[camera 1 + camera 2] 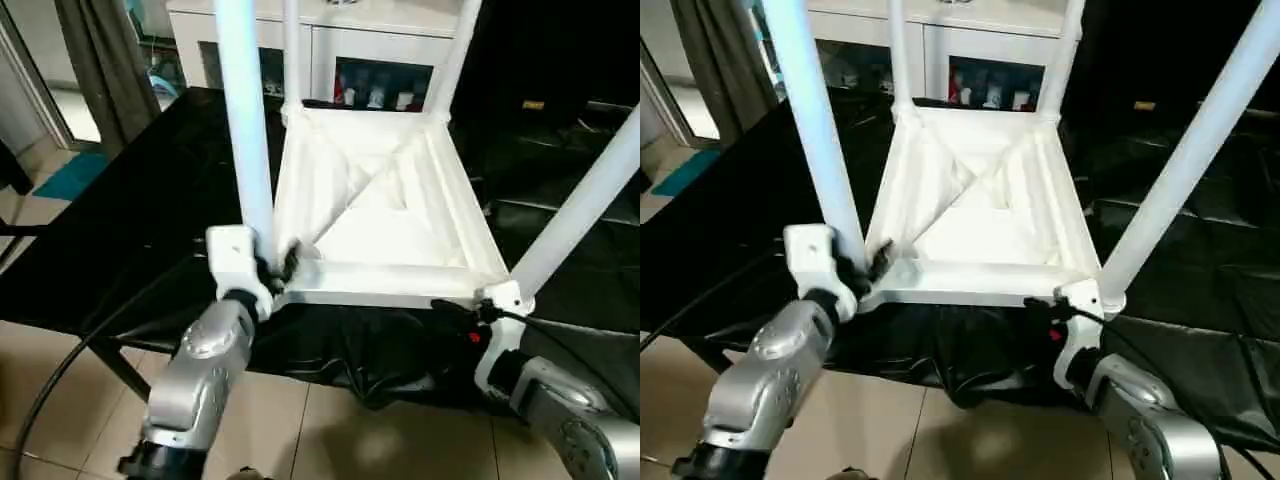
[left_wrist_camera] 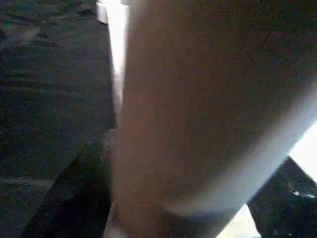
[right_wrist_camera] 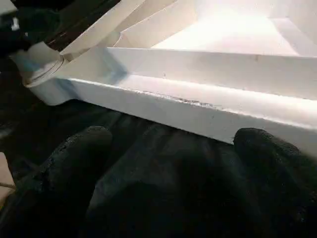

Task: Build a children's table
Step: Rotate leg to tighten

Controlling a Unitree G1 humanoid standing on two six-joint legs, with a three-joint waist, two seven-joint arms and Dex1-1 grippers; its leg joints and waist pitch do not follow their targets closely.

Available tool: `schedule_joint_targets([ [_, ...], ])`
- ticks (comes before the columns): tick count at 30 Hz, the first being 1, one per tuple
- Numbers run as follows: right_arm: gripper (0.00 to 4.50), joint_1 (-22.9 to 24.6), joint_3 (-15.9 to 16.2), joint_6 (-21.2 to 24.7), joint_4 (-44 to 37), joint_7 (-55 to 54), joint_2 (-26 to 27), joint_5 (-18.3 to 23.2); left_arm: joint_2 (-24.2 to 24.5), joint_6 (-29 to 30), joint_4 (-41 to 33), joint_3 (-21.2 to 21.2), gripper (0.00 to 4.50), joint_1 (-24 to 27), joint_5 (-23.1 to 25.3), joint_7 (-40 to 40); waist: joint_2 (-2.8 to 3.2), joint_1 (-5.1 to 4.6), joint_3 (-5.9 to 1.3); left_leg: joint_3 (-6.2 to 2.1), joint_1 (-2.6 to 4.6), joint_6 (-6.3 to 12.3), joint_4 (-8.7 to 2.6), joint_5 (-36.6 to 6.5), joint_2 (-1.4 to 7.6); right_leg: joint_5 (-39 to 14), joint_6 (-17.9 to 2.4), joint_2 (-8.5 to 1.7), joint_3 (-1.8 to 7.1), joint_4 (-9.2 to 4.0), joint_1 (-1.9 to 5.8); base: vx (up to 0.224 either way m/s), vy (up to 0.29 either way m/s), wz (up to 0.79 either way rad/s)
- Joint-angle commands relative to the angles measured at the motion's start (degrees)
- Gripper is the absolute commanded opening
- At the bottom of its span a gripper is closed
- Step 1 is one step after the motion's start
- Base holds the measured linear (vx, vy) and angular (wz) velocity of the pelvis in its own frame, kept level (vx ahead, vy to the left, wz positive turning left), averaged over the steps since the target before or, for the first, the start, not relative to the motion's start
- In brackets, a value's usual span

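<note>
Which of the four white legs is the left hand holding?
The near-left leg, rising from the table's front-left corner socket. The left hand grips it at its base; the other three legs stand free, the near-right one just beside the open right hand.

Big table point(image 1: 160, 190) draped in wrinkled black cloth point(image 1: 970, 370), hanging over the near edge in folds above a beige tiled floor point(image 1: 330, 440). Resting directly on the cloth, upside down: children's table point(image 1: 385, 215), white, ribbed underside facing up, four tubular legs rising from the corner sockets. Near rim of the white top lying flat against the cloth, close to the edge.
</note>
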Motion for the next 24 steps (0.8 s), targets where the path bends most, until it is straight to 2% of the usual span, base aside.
schedule_joint_targets([
  [1, 4.5, 0.35, -0.16, -0.87, -0.44, 0.15, -0.29, -0.17, 0.59, -1.22, -1.21, 0.74, 3.81, 1.23, 1.35, -0.09, -0.28, -0.39, -3.2, -1.32, 1.01, 0.87, -4.51, -5.35, 2.95, 4.65, -10.63, -3.67, 1.77, -3.98, 1.92, 0.0, 0.0, 0.0],
  [7, 4.5, 0.26, -0.43, -1.58, -0.11, 0.62, 0.33, -0.8, -0.24, -3.44, -4.14, 3.07, 3.81, 5.37, 0.98, 0.95, -0.29, -1.16, -3.05, -1.34, 0.85, 1.02, -4.69, -6.77, 3.04, 2.86, -11.66, -3.73, 1.77, -4.18, 1.85, 0.0, 0.0, 0.0],
  [8, 4.5, 0.27, -0.45, -1.66, -0.09, 0.71, 0.39, -0.81, -0.84, -4.3, -4.18, 3.62, 3.58, 5.62, 0.74, 1.28, -0.33, -1.33, -2.99, -1.26, 0.85, 1.21, -4.65, -7.04, 2.94, 2.54, -11.68, -3.67, 1.81, -4.26, 1.78, 0.0, 0.0, 0.0],
  [9, 4.5, 0.26, -0.5, -1.76, -0.01, 0.79, 0.43, -0.82, -1.68, -5.3, -4.16, 4.38, 3.58, 5.74, 0.13, 1.56, -0.89, -1.44, -2.94, -1.17, 0.79, 1.44, -4.64, -7.35, 2.92, 1.6, -11.65, -3.74, 1.88, -4.48, 1.83, 0.0, 0.0, 0.0],
  [11, 4.5, 0.24, -0.58, -2.03, 0.12, 0.86, 0.53, -0.75, -2.74, -6.94, -3.89, 5.33, 3.58, 5.76, -0.73, 1.23, -0.62, -1.42, -2.92, -1.24, 0.81, 1.61, -4.65, -7.29, 2.98, 0.75, -11.61, -3.83, 1.91, -4.49, 1.76, 0.0, 0.0, 0.0],
  [13, 4.5, 0.21, -0.52, -2.23, 0.22, 0.95, 0.56, -0.75, -3.02, -7.63, -3.69, 5.5, 3.58, 5.64, -1.23, 0.62, -0.62, -1.51, -2.96, -1.25, 0.8, 1.67, -4.63, -7.08, 2.96, 0.72, -11.46, -3.74, 1.89, -4.5, 1.73, 0.0, 0.0, 0.0],
  [14, 4.5, 0.11, -0.3, -2.42, 0.37, 1.23, 0.43, -1.0, -3.2, -7.49, -3.71, 5.29, 3.58, 5.51, -1.62, -0.07, -0.97, -1.62, -2.91, -1.22, 0.75, 1.78, -4.64, -6.97, 2.93, 0.74, -11.33, -3.7, 1.89, -4.48, 1.73, 0.0, 0.0, 0.0],
  [15, 4.5, 0.08, -0.19, -2.46, 0.4, 1.39, 0.38, -1.08, -3.24, -7.3, -3.74, 5.16, 3.58, 5.53, -1.56, -0.21, -0.75, -1.6, -2.95, -1.23, 0.8, 1.89, -4.6, -6.71, 2.94, 0.93, -11.35, -3.72, 1.91, -4.4, 1.67, 0.0, 0.0, 0.0],
  [19, 4.5, -0.08, 0.4, -2.38, 0.41, 2.45, 0.0, -1.35, -3.73, -7.31, -3.82, 4.67, 3.58, 6.03, -1.06, -0.37, -0.64, -1.66, -2.89, -1.22, 0.81, 2.05, -4.59, -6.63, 2.95, 0.8, -11.23, -3.7, 1.89, -4.44, 1.61, 0.0, 0.0, 0.0],
  [21, 4.5, -0.17, 0.71, -2.47, 0.43, 3.1, -0.18, -1.4, -4.11, -7.61, -3.82, 4.8, 3.58, 6.34, -0.53, -0.24, -0.76, -1.68, -2.86, -1.22, 0.76, 2.15, -4.59, -6.7, 2.98, 1.04, -11.2, -3.69, 1.92, -4.45, 1.65, 0.0, 0.0, 0.0],
  [24, 4.5, -0.11, 0.88, -2.55, 0.38, 3.38, -0.33, -1.46, -4.48, -7.85, -3.94, 4.99, 3.58, 6.7, -0.59, -0.03, -0.92, -1.74, -2.43, -1.21, 0.75, 2.22, -4.74, -7.44, 2.97, -0.38, -11.0, -3.71, 1.94, -4.66, 1.46, 0.0, 0.0, 0.0],
])
